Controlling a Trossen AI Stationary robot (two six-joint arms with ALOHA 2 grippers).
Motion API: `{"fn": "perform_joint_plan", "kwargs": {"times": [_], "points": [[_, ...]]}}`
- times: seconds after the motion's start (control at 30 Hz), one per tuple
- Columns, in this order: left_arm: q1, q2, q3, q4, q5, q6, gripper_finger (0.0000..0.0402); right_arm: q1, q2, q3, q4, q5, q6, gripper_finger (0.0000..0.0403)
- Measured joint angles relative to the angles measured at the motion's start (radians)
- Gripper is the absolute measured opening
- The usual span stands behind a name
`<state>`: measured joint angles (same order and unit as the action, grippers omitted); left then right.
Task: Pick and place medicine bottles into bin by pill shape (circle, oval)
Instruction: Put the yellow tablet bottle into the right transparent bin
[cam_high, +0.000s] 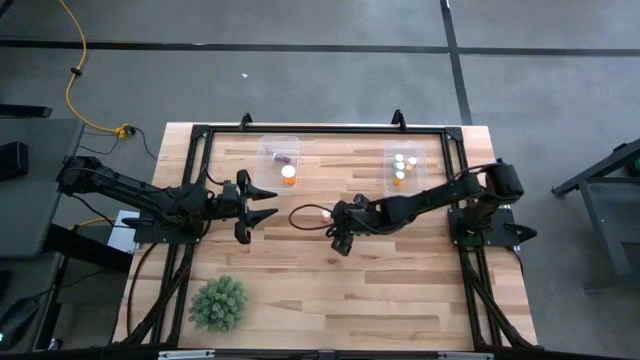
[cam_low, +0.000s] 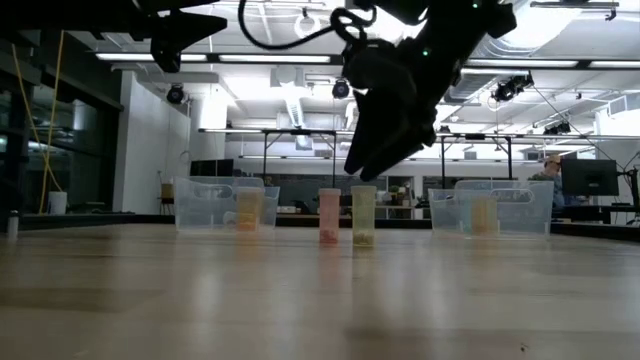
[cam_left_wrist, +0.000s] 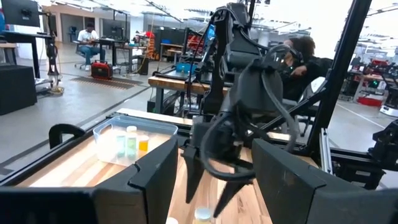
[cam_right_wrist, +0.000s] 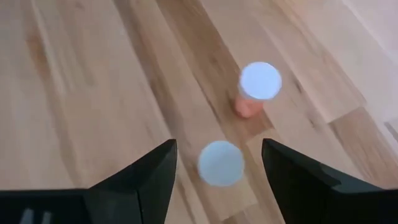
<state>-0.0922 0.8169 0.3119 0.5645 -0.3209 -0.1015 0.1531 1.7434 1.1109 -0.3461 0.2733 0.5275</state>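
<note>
Two small white-capped bottles stand upright on their bases mid-table: an orange one (cam_low: 328, 215) (cam_right_wrist: 252, 99) and a pale greenish one (cam_low: 363, 215) (cam_right_wrist: 221, 163). My right gripper (cam_high: 338, 232) (cam_right_wrist: 221, 180) is open and hovers just above the pale bottle, one finger over each side of its cap, touching nothing. My left gripper (cam_high: 262, 206) is open and empty, raised to the left of the bottles. The left bin (cam_high: 268, 150) holds an orange bottle (cam_high: 288, 175). The right bin (cam_high: 388, 160) holds several bottles (cam_high: 403, 168).
A green spiky plant (cam_high: 218, 303) stands near the table's front left. The two clear bins sit along the far side. A dark cable loop (cam_high: 300, 215) hangs by the right gripper. People sit in the room beyond the table (cam_left_wrist: 90, 37).
</note>
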Motion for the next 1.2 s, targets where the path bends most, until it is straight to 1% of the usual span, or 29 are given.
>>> {"fn": "perform_joint_plan", "kwargs": {"times": [0.23,0.4,0.67,0.9,1.2], "points": [[0.0,0.0,0.0,-0.001,0.0,0.0,0.0196,-0.026,0.005,0.001,-0.027,0.002,0.06,0.0229],[0.0,0.0,0.0,0.0,0.0,0.0,0.0196,-0.018,0.005,0.001,-0.031,-0.07,0.051,0.0229],[0.0,0.0,0.0,0.0,0.0,0.0,0.0196,-0.013,0.011,0.001,-0.031,-0.091,0.047,0.0229],[0.0,0.0,0.0,-0.001,0.0,0.0,0.0196,-0.028,0.038,0.001,-0.02,-0.092,0.04,0.0229],[0.0,0.0,0.0,0.0,0.0,0.0,0.0196,-0.032,0.035,0.001,0.01,-0.093,0.002,0.0229]]}}
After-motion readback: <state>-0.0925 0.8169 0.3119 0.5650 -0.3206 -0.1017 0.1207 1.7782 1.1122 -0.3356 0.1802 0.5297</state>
